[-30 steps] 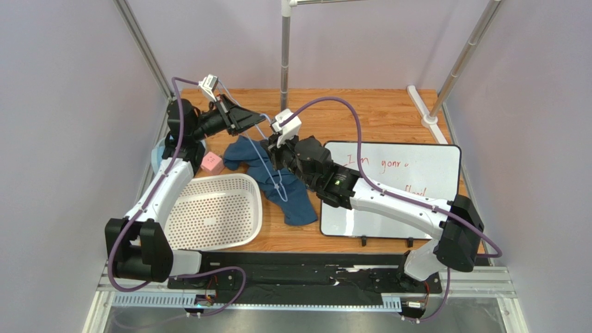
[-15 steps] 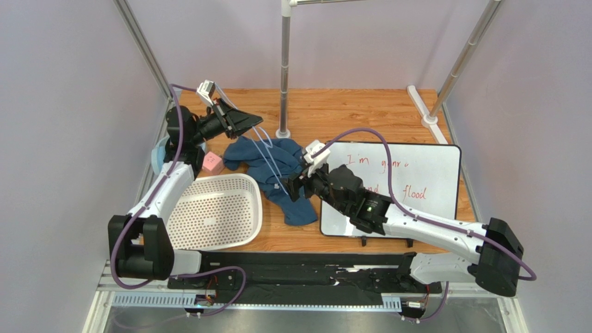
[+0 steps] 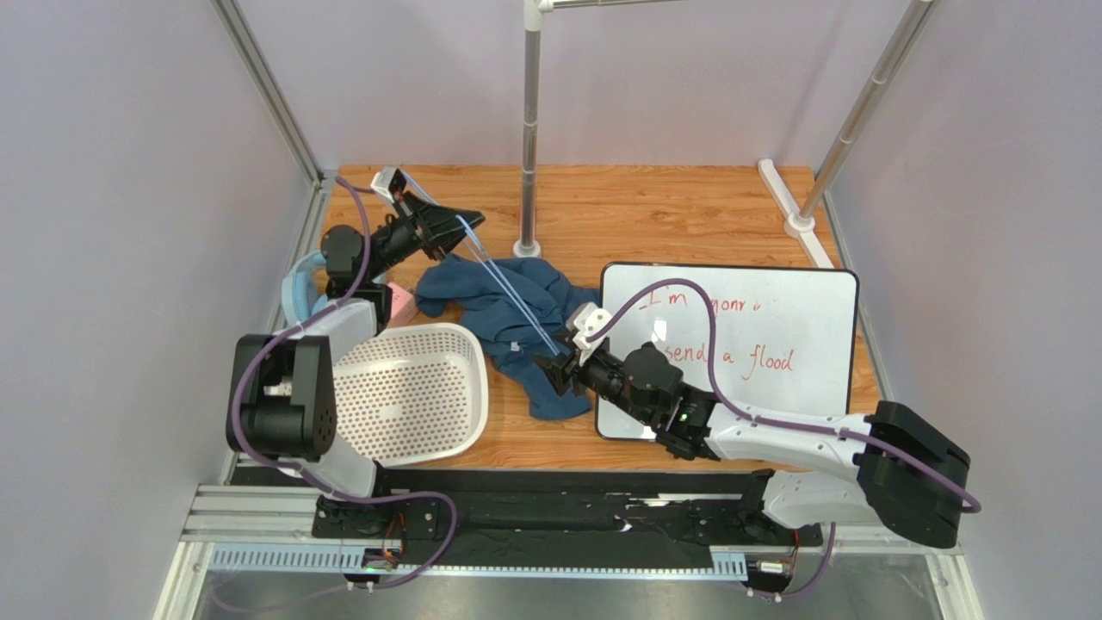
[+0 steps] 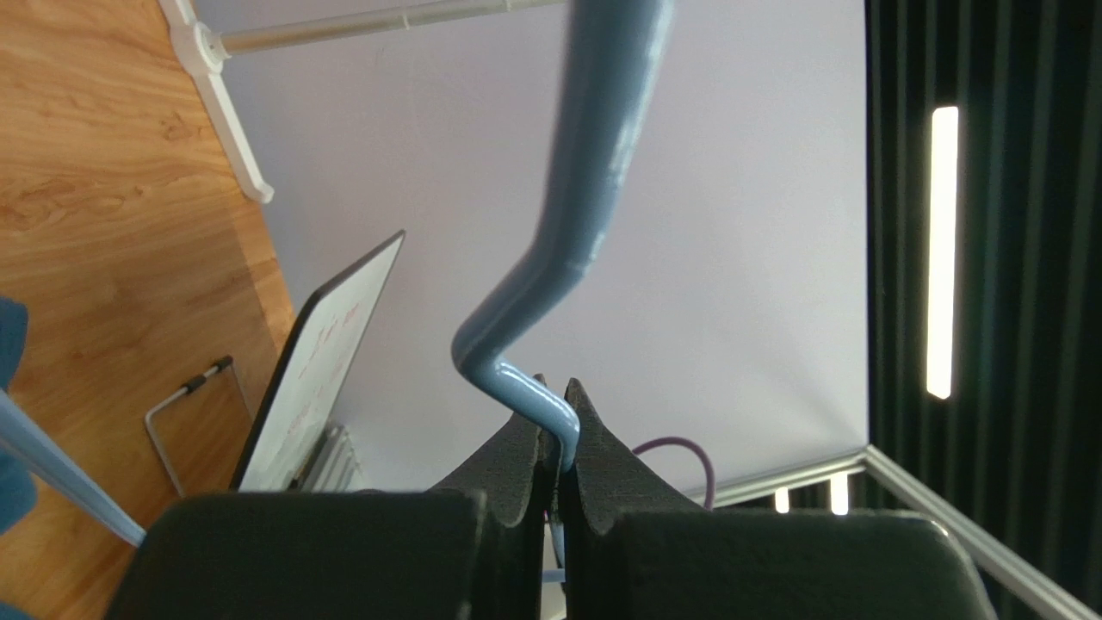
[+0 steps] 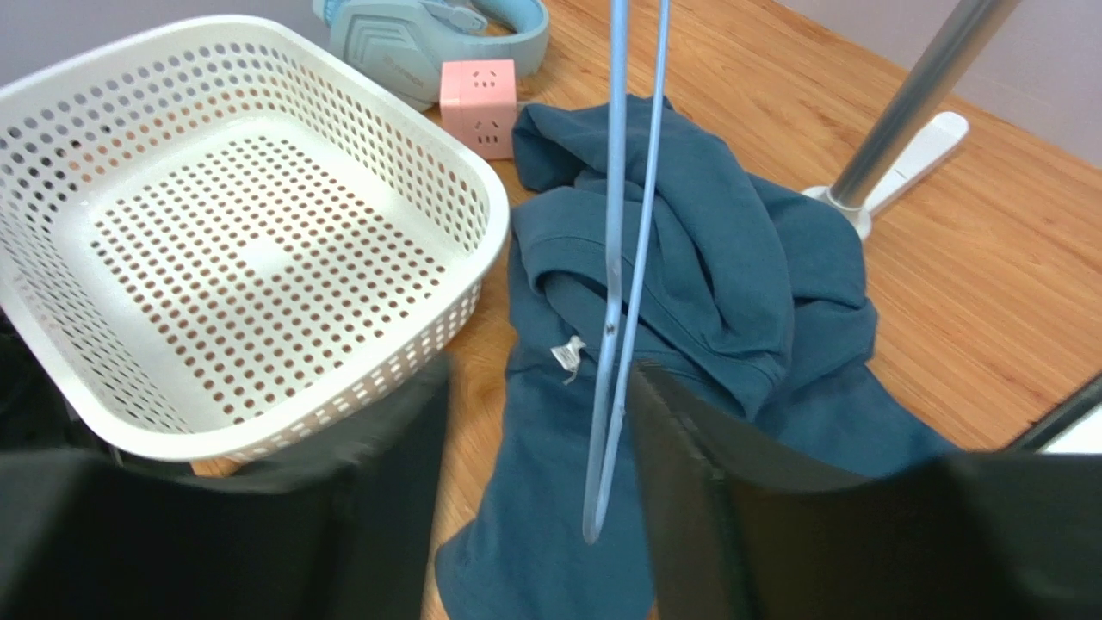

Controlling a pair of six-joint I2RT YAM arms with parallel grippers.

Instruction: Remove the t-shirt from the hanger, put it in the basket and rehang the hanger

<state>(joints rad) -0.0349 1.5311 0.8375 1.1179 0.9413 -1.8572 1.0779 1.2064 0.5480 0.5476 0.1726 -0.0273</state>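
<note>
The dark teal t-shirt lies crumpled on the wooden table; in the right wrist view its pale label shows. The thin pale-blue hanger slants over it, from high at the back left down to the front right. My left gripper is shut on the hanger's hook end, and the left wrist view shows the wire pinched between the pads. My right gripper is open at the hanger's low end. In the right wrist view the hanger's tip hangs between the fingers above the cloth, touching neither.
A white perforated basket stands left of the shirt. A pink cube and blue headphones sit behind it. The grey rack pole stands just behind the shirt. A whiteboard lies at the right.
My right arm has drawn back toward the near edge, from the shirt's top to the hanger's low end. My left gripper has swung slightly left with the hanger. The shirt lies as it did before.
</note>
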